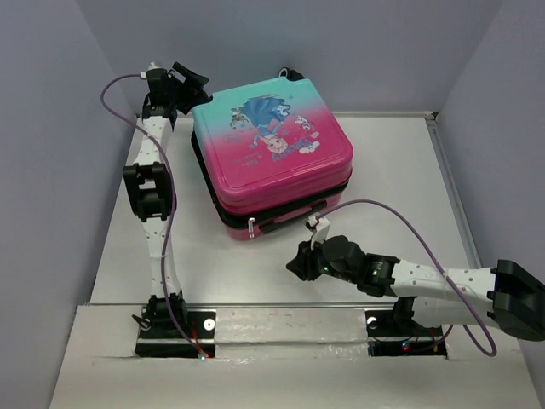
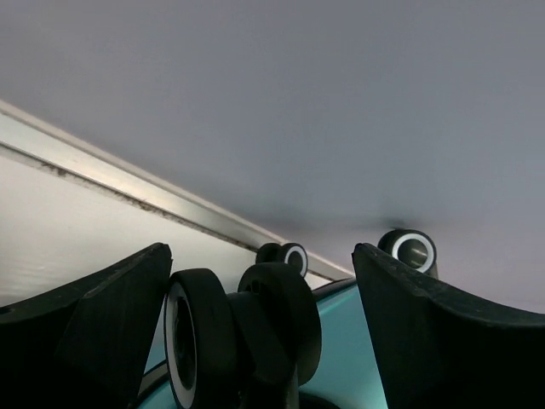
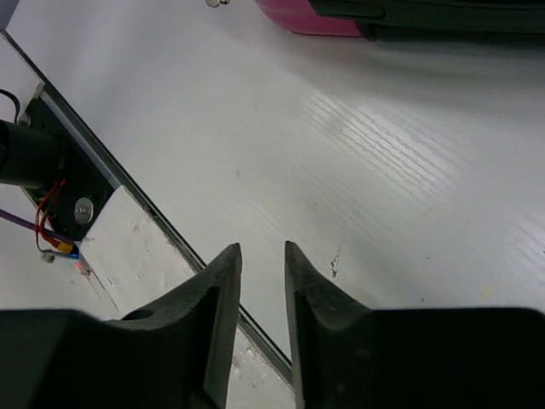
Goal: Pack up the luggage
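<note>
Wheel (image 2: 281, 319) rubber fills the lower middle of the left wrist view, sitting between the left jaws, which are spread as wide as they go. Whether either pad touches the wheel, I cannot tell. 2 more wheels show beyond it along the same edge of the luggage (image 1: 272, 145).

That luggage lies flat on the tabletop (image 1: 409, 170), lid and print facing up. Its teal wheeled end is far from the arm bases and its pink end is near them, so its long axis runs roughly near to far, skewed a little. The left arm (image 1: 153, 187) reaches up to the luggage's far-left corner.

The right arm (image 1: 409, 277) lies low just off the luggage's near side. Its jaws are parted by a narrow gap and pinch nothing, with bare tabletop under them. In the right wrist view the pink edge sits ahead of the tips, near but apart.

A zipper pull (image 1: 251, 227) hangs at the near-left corner of the luggage. Any work on the near zipper side looks best suited to the right arm, which is closer to it, while the left is placed to steady the wheeled end.
</note>
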Action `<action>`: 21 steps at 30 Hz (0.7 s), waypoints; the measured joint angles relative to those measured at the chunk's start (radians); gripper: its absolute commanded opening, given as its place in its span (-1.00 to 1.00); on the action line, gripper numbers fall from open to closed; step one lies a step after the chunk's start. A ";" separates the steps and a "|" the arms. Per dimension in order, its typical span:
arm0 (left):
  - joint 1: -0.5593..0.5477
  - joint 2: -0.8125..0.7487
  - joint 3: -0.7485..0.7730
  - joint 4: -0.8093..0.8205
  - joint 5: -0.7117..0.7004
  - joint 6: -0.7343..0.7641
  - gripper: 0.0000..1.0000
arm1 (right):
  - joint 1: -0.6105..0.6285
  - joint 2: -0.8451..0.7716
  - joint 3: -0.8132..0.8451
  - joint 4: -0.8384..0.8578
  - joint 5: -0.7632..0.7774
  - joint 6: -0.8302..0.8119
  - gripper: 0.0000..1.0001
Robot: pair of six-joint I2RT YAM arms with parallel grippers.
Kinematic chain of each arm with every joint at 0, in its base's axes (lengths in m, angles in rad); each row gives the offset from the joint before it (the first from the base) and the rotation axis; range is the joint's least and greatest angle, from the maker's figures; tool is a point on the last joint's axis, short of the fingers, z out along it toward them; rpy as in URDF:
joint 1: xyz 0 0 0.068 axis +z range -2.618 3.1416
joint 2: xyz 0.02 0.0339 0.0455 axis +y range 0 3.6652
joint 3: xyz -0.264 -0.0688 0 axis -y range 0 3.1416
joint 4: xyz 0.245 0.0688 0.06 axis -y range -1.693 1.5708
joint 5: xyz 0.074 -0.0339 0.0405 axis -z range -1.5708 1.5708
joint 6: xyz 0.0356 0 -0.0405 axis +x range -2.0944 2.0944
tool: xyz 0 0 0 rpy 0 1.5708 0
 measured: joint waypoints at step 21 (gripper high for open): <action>0.018 -0.126 -0.342 0.381 0.016 -0.138 -0.88 | -0.145 -0.050 0.001 0.000 0.013 -0.015 0.30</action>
